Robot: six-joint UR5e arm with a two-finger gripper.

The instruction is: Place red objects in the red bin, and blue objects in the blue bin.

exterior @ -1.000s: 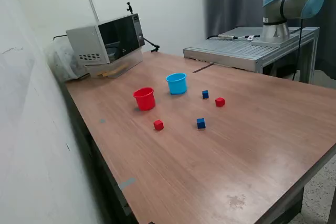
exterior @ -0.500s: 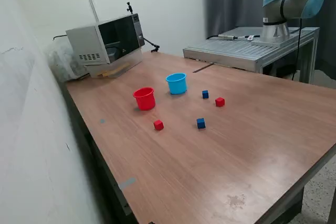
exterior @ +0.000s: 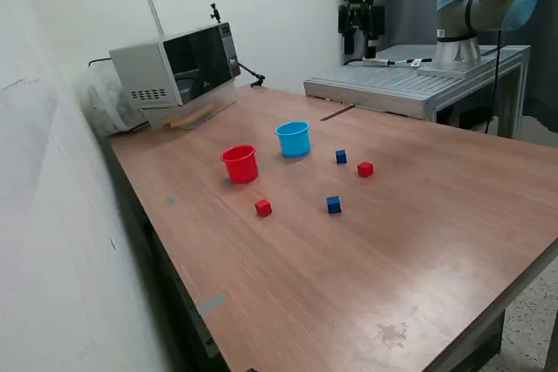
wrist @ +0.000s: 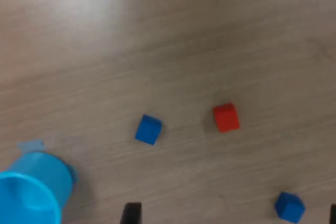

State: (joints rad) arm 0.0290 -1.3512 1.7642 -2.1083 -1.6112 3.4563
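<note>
Ext. view, from its left to its right: a microwave [exterior: 179, 71] sits at the far left corner of the wood surface [exterior: 418, 241], door glass dark. Next, the red cup [exterior: 240, 164], upright, w/ one red cube [exterior: 263, 207] a bit nearer the camera and slightly to the right, not touching it. The light blue cup [exterior: 294, 138] stands just right of the red cup and a little farther back; the two are near but apart. One dark blue cube [exterior: 334, 205] lies right of that first red cube, roughly level w/ it. Another dark blue cube [exterior: 341, 157] lies farther back, near the blue cup's right side, and the second red cube [exterior: 365, 169] sits just right of it, a small gap between. All four cubes lie on the surface, none in a cup.

The claw [exterior: 361, 28] hangs high over the far edge, well above and apart from everything, fingers pointing down w/ a visible gap, so spread apart and holding nothing. Right of it, a grey metal platform [exterior: 410, 80] carries the arm's base.

Wrist view: blue cup [wrist: 31, 190] at the edge, a blue cube [wrist: 148, 129] and red cube [wrist: 226, 117] side by side, second blue cube [wrist: 289, 206] apart from both. Two dark fingertips [wrist: 130, 214] show at the frame edge, far apart.
</note>
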